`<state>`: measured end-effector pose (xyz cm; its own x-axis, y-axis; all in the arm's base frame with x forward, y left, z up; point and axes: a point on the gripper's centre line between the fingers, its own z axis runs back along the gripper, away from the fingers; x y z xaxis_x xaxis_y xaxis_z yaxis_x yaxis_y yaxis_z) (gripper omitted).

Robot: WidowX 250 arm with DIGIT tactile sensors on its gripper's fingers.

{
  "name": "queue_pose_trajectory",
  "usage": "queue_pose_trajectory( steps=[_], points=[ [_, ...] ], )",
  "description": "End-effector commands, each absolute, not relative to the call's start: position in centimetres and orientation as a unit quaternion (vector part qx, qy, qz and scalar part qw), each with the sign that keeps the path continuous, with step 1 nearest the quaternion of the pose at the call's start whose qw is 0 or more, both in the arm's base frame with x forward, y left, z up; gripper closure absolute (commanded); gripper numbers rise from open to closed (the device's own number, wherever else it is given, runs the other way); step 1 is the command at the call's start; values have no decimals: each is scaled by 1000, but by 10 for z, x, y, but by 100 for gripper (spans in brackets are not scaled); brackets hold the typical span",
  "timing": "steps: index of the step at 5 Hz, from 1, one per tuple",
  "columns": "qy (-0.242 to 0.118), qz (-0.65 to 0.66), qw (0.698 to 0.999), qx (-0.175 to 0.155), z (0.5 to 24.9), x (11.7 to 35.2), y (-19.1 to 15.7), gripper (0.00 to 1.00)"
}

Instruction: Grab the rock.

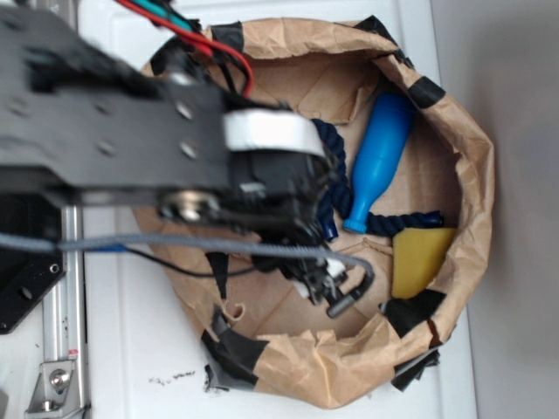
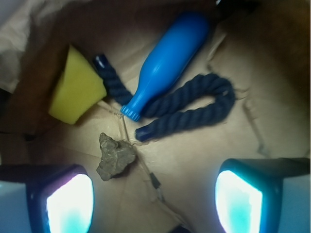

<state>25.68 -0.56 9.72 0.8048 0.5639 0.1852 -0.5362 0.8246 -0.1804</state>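
Clearly nothing is grabbed yet: the gripper (image 2: pixel 154 194) hangs with jaws spread wide and empty inside the paper bag (image 1: pixel 476 175), while the rock (image 2: pixel 115 156) lies loose on the bag's floor, off-centre toward one finger, near the yellow sponge (image 2: pixel 77 90), so centring, descent and closing remain.

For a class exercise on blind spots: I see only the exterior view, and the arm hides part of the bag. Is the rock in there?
Observer: Yes. The wrist view shows the rock lying on the bag floor, just below the bottle mouth.
Operator: Is the end effector holding it?
Observer: No. The end effector is open above the floor, and the rock lies nearer the finger at picture left.
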Motion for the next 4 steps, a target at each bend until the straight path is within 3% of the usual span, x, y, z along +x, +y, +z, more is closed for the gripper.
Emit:
queue_pose_trajectory(
  steps=[1, 2, 3, 4],
  points=[
    [-116, 255, 959, -51, 73, 286, -28, 0],
    [-109, 236, 965, -39, 57, 288, -39, 0],
    [-98, 226, 969, -31, 34, 293, -43, 7],
    [-100, 213, 972, -25, 33, 291, -43, 100]
  ],
)
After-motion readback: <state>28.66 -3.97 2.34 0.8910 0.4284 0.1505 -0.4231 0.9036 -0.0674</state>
